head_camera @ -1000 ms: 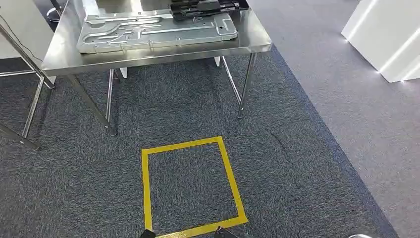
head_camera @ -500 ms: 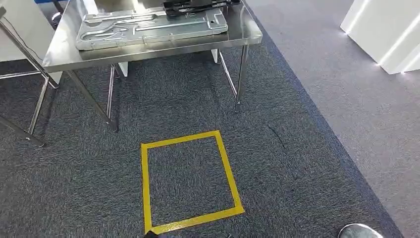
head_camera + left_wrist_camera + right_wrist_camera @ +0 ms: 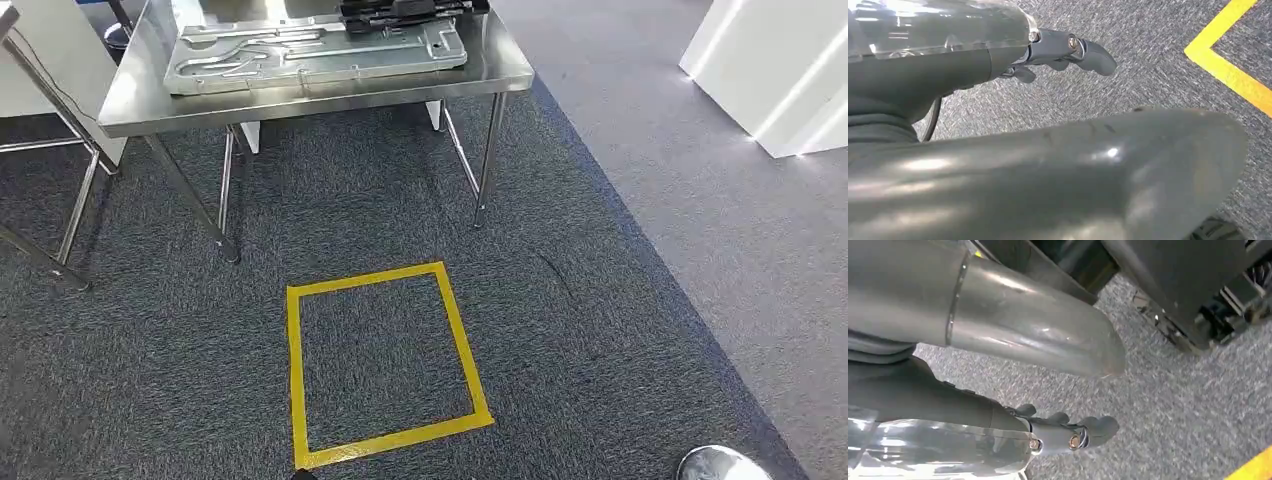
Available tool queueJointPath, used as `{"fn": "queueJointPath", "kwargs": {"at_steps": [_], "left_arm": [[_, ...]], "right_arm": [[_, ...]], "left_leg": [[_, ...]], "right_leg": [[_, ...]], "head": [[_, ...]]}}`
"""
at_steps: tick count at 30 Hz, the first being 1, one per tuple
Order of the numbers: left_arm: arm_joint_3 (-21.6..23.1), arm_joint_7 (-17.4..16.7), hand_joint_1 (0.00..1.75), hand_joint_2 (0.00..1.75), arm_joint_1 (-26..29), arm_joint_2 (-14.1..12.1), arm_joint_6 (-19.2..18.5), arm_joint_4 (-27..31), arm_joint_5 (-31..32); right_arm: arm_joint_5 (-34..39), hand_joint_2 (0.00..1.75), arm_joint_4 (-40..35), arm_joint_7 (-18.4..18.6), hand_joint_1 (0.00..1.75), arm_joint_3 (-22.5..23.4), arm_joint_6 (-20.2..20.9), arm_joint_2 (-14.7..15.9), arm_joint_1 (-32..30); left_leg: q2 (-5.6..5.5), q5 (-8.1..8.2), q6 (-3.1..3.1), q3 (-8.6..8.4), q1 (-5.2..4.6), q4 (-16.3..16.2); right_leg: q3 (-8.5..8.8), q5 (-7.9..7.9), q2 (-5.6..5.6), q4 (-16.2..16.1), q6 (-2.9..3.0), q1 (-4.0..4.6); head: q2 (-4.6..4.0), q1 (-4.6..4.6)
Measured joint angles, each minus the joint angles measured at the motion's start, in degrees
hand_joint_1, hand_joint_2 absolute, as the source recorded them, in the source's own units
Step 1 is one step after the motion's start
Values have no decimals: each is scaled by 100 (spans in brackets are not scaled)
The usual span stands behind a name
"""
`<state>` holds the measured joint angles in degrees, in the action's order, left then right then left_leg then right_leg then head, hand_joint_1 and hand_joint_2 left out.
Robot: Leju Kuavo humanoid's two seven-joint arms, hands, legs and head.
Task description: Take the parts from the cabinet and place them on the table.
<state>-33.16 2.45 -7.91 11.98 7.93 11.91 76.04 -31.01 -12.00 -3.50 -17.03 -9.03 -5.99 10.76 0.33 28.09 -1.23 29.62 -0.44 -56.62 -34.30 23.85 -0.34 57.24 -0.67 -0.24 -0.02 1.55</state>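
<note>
Both empty hands, left hand and right hand, above carpet.

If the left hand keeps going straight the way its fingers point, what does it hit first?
Most likely the grey carpet. The left hand hangs empty, pointing floorward, with nothing between; the yellow tape lies off to one side. Depth is unclear.

The bench is bright silver steel, carrying a pale grey metal panel and a black part. Yellow tape squares off dark speckled carpet, beside lighter grey flooring and a white cabinet.
</note>
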Motion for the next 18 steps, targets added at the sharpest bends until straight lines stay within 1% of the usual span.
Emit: {"fn": "queueJointPath", "kwargs": {"at_steps": [1,3,5,6,7,8,9,10,11,12,13,14,15,16,17,18], "left_arm": [[0,9,0,0,-1,-9,4,0,0],[0,13,0,0,-2,-17,17,0,-2],[0,79,0,0,4,-30,15,0,-9],[0,121,0,0,4,-31,13,0,-13],[-2,147,0,0,3,-35,13,0,-24],[-2,171,0,0,-2,-44,15,0,-26],[-2,175,0,0,-1,-46,22,0,-26],[-2,164,0,0,10,-46,39,0,-26],[-2,133,0,0,19,-46,59,0,-26],[-2,105,0,0,28,-44,88,0,-28],[-2,90,0,0,33,-39,112,0,-31],[-2,79,0,0,33,-33,133,0,-41],[-2,81,0,0,30,-31,144,0,-44],[-2,107,0,0,29,-31,144,0,-44],[-2,131,0,0,29,-35,146,0,-44],[-2,155,0,0,38,-37,146,0,-44]], "right_arm": [[-18,0,0,22,0,0,51,0,-1],[-125,0,0,103,0,0,59,0,-2],[-203,0,0,153,0,0,46,0,-1],[-238,0,0,166,0,0,50,0,-1],[-269,0,0,181,0,0,59,7,-1],[-322,0,0,201,0,0,83,7,0],[-363,0,0,225,0,0,105,7,-2],[-398,0,0,236,0,0,132,7,-6],[-426,0,2,245,0,0,145,7,-10],[-444,0,4,258,0,0,153,7,-15],[-470,0,4,271,0,0,162,7,-16],[-503,0,4,286,0,0,169,9,-14],[-531,0,4,291,0,0,175,9,-11],[-549,0,4,293,0,0,177,9,-11],[-573,0,4,295,0,0,179,9,-12],[-586,0,4,295,0,0,179,9,-17]], "left_leg": [[1,-1,-17,20,-33,-38],[-2,-18,-43,54,-27,-53],[-16,-43,-78,71,-36,-42],[-34,-109,-110,56,17,48],[-41,-162,-134,33,37,85],[-53,-205,-170,73,48,94],[-75,-225,-167,113,46,93],[-98,-245,-164,150,45,88],[-132,-266,-148,188,46,78],[-182,-281,-125,223,55,62],[-234,-293,-104,251,63,41],[-298,-299,-84,278,77,8],[-363,-296,-49,308,93,-37],[-412,-291,-9,343,102,-88],[-455,-281,45,385,68,-121],[-498,-300,83,401,72,-118]], "right_leg": [[-10,-25,0,-11,-35,-38],[-28,-43,-3,-7,-58,-32],[-26,-67,-34,-22,-83,-42],[-33,-64,-39,-14,-106,-6],[-80,83,-16,96,-116,-34],[-223,388,5,446,-122,-34],[-414,678,10,926,-135,-54],[-596,904,11,1399,-147,-63],[-727,1033,10,1754,-158,-68],[-736,1021,11,1844,-167,-80],[-581,882,12,1633,-177,-99],[-290,667,32,1169,-180,-118],[62,452,121,572,-182,-145],[327,408,387,103,-184,-186],[326,453,432,95,-151,-116],[304,430,347,98,-87,-143]], "head": [[0,-2],[0,-2],[0,0],[0,0],[0,-2],[0,-2],[0,-2],[0,-2],[0,-2],[0,-2],[0,-2],[0,-2],[0,-2],[0,-2],[0,-2],[0,0]]}}
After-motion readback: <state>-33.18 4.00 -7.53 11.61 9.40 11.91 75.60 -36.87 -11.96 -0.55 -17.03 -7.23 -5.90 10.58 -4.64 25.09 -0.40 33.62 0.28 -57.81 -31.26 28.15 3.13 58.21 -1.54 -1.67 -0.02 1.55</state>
